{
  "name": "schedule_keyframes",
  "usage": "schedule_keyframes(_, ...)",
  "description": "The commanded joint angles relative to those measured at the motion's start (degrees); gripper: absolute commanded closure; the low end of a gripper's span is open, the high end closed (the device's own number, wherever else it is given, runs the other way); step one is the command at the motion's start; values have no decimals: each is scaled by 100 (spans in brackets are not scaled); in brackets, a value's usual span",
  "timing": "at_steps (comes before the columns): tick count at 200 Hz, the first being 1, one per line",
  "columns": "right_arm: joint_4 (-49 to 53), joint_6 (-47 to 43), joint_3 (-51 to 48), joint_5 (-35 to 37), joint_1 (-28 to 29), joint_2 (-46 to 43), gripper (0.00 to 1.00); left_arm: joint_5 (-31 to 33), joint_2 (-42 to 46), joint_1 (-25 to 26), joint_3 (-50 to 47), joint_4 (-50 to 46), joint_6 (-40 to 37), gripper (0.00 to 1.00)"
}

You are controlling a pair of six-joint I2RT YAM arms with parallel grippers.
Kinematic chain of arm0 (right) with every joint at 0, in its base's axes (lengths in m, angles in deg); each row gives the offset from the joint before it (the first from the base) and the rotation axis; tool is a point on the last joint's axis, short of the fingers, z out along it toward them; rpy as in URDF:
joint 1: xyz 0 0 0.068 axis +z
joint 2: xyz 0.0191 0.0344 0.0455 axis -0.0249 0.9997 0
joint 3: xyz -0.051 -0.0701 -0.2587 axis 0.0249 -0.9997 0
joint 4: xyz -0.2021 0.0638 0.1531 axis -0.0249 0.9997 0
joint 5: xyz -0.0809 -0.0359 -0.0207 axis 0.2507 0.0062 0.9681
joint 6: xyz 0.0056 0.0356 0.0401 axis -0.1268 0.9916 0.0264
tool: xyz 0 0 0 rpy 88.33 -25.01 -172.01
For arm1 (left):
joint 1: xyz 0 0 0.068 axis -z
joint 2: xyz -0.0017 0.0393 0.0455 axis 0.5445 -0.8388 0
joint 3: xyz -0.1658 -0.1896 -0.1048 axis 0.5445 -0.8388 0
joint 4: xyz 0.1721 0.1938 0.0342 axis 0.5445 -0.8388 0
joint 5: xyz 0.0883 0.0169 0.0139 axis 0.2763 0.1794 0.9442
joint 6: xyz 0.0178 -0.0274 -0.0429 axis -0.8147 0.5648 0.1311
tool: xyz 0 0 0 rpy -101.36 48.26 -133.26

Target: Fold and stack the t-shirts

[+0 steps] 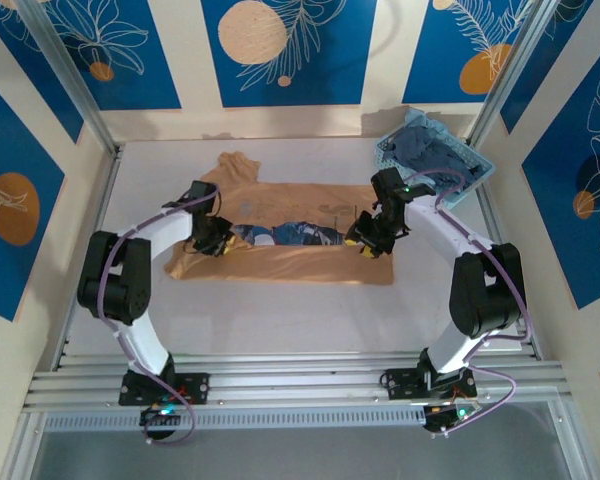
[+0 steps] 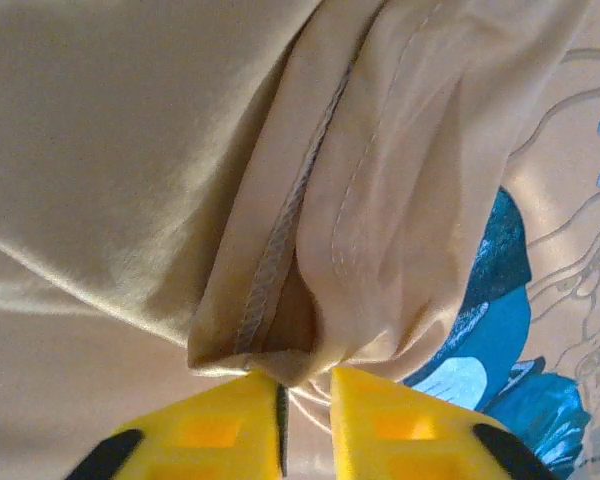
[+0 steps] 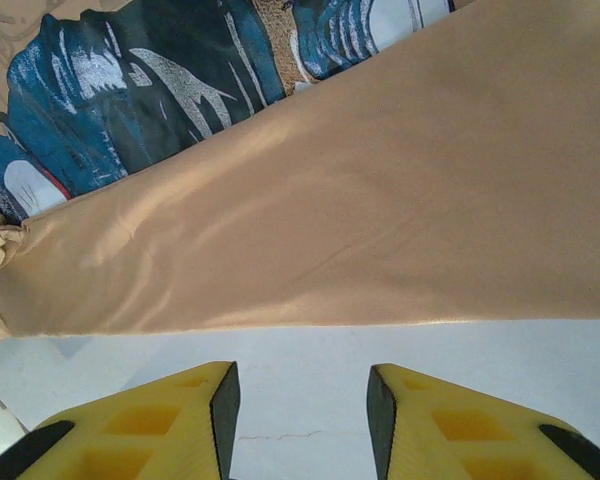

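Tan-orange t-shirt point(image 1: 280, 255) lay spread across the middle of the white table point(image 1: 280, 330), between the two arms. In the top view, its near portion formed a plain tan band running left to right. A strip of the blue cartoon print point(image 1: 290, 234) showed just behind that band. One sleeve point(image 1: 238, 165) extended toward the back left of the table.

Left gripper point(image 1: 212, 240) sat over the left end of the printed strip. In the left wrist view, its yellow fingers point(image 2: 210, 430) were drawn nearly together. A bunched fold of tan cloth with a stitched seam point(image 2: 280, 240) was pinched at their tips. Part of the blue print was visible to the right of that fold.

Right gripper point(image 1: 365, 240) sat at the right end of the strip, raised clear of the cloth. In the right wrist view, its fingers point(image 3: 150, 430) were spread apart over bare table, with nothing between them. The edge of the tan cloth lay just beyond the fingertips.

Slate-blue t-shirt point(image 1: 430, 150) lay crumpled inside the light blue lattice basket point(image 1: 480, 168). The basket stood at the back right corner of the table, close to the tan-orange t-shirt
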Motion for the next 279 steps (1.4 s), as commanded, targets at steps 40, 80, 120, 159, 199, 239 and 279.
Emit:
schedule_keyframes(40,82,44,22,-145,-31,-64,59,233,-310,118,922,-655,-517,100)
schedule_keyframes(80,113,6,110,-200,-47,24,60,543,-663,252,1791,-1904,-1056,100)
schedule_keyframes(120,64,-42,59,-280,-57,-41,58,600,89,198,738,-1487,-595,50)
schedule_keyframes(159,-80,-115,58,-516,-35,-22,57,425,119,107,161,-714,-167,50)
schedule_keyframes(199,-70,-137,60,-569,-41,3,57,648,-140,42,409,-600,-506,57)
schedule_keyframes(239,-63,-141,-3,-561,-59,-50,56,601,-274,39,404,-502,-488,73)
schedule_keyframes(279,-71,-122,-14,-557,-79,-31,57,609,-235,46,550,-566,-589,98)
